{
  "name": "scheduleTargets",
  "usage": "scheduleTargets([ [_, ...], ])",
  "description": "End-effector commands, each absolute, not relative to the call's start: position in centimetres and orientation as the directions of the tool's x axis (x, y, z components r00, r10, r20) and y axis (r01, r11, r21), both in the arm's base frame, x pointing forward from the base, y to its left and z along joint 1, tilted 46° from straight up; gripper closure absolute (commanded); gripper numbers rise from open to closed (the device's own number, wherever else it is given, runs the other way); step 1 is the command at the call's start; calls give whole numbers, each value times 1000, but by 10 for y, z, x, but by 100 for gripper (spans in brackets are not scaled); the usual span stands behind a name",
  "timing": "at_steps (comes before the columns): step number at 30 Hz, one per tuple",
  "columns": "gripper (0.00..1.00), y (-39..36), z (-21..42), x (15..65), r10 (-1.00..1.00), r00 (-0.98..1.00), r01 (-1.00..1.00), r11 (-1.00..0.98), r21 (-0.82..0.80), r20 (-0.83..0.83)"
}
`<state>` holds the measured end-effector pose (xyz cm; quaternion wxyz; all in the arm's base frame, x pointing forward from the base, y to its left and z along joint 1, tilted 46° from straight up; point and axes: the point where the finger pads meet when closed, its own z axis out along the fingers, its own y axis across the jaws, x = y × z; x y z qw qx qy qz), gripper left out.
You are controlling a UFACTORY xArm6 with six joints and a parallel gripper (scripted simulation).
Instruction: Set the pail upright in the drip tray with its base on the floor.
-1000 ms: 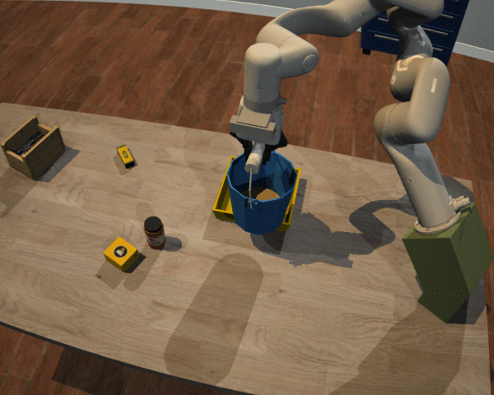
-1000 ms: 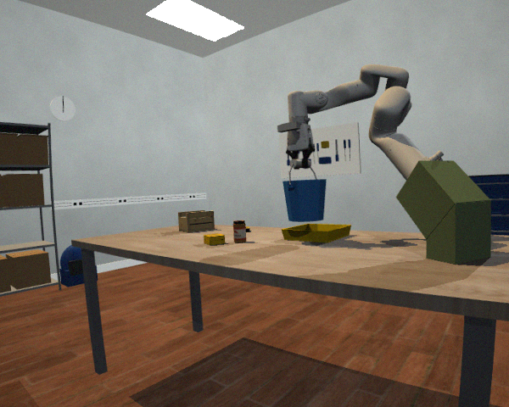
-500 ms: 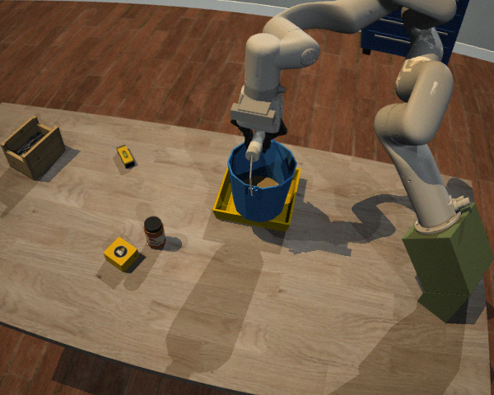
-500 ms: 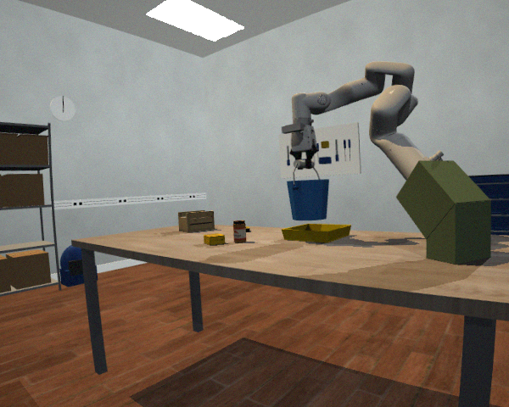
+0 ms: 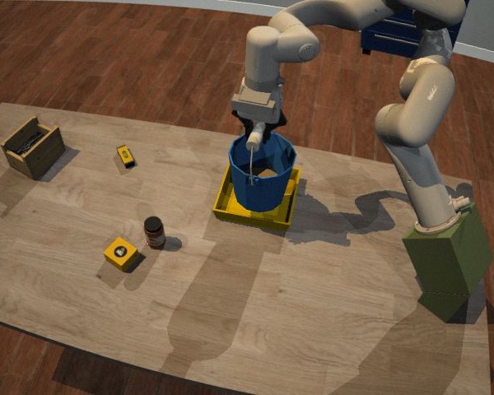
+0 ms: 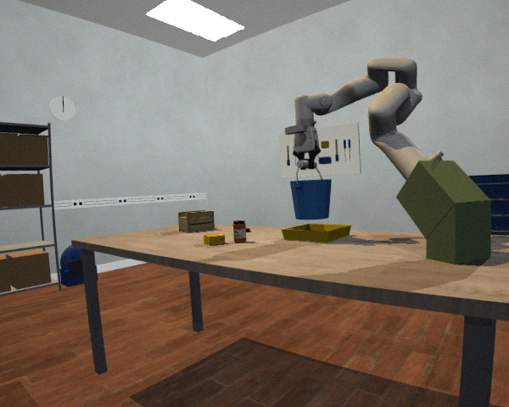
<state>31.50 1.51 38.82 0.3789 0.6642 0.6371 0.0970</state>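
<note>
The blue pail (image 5: 262, 173) hangs upright by its wire handle from my gripper (image 5: 257, 132), which is shut on the handle's white grip. In the side view the pail (image 6: 310, 198) hangs clear above the yellow drip tray (image 6: 316, 231), its base a little above the tray's rim, under my gripper (image 6: 306, 164). From above, the pail covers most of the yellow tray (image 5: 256, 199). The tray's floor is mostly hidden by the pail.
A jar with a dark lid (image 5: 154, 232) and a yellow box (image 5: 119, 253) stand left of the tray. A small yellow item (image 5: 125, 155) and a wooden crate (image 5: 33, 146) lie farther left. The arm's green base (image 5: 449, 258) stands at the right.
</note>
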Motion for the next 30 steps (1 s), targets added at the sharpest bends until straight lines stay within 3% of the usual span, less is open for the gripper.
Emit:
scheduleTargets([
  [1,100,9,393,315,921,167,772,99,628,-351],
  [30,100,-24,412,316,921,168,771,99,629,-351],
])
